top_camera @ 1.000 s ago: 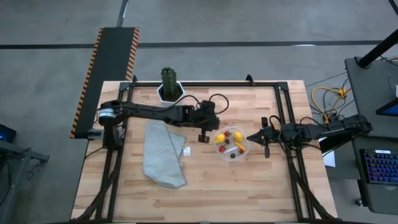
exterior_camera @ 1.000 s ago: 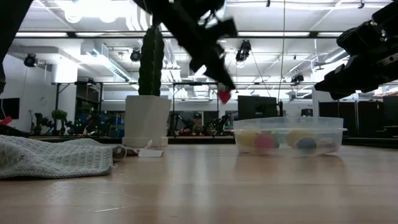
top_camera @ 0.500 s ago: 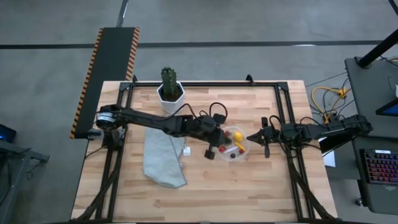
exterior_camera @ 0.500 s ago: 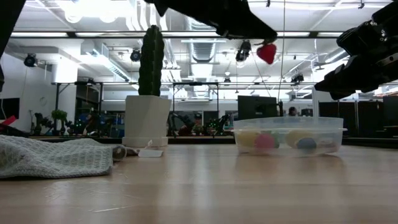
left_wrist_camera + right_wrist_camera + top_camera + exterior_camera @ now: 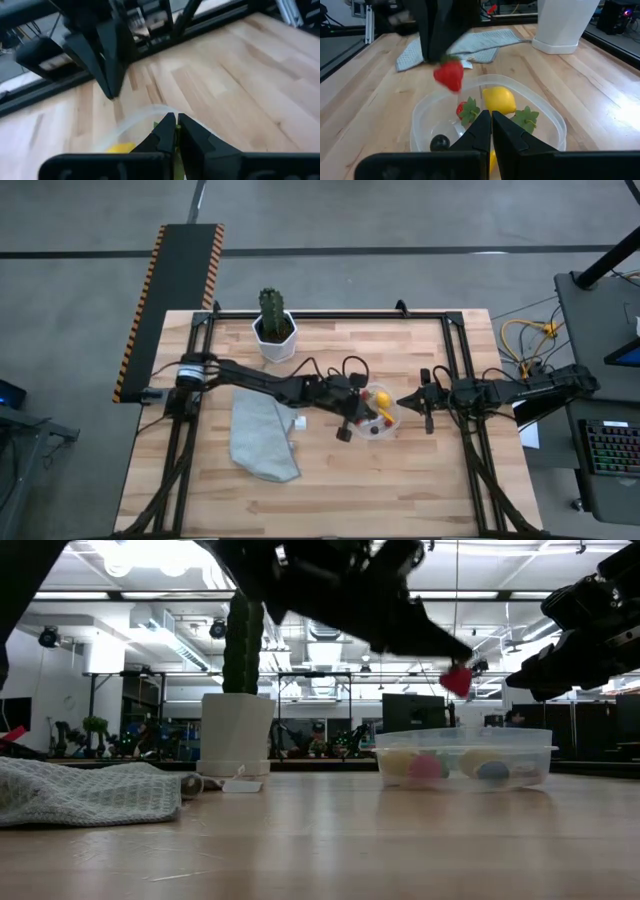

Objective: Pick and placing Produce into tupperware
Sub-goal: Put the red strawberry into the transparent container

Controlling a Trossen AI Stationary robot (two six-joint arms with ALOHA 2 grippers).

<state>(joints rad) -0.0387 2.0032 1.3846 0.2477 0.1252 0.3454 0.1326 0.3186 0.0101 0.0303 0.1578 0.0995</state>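
**One strawberry held above the tub**

Two arms reach toward the middle of the desk (image 5: 400,480). We see the left gripper (image 5: 452,658) stretched out over the round clear tub (image 5: 465,757), clamped on a red strawberry (image 5: 457,680). That berry hangs in the air just above the tub's rim in the low view; in the right wrist view the same berry (image 5: 449,75) hangs under the dark fingers, over the tub's far edge.

Inside the tub (image 5: 490,127) we note a yellow lemon (image 5: 498,100), another strawberry (image 5: 465,110) with green leaves, a dark round berry (image 5: 440,143) and a further green leaf top beside the lemon. From above, the tub (image 5: 384,423) shows the lemon (image 5: 381,397) and small red pieces, partly covered by the left arm.

The right gripper (image 5: 405,402) waits just beside the tub on its right side, pointing at it, fingers pressed together with nothing between them.

Elsewhere on the desk: a grey cloth (image 5: 262,427) lies to the left of the tub, a small flat white tag lies at the cloth's right edge, and a green cactus in a white pot (image 5: 273,318) stands near the far edge.
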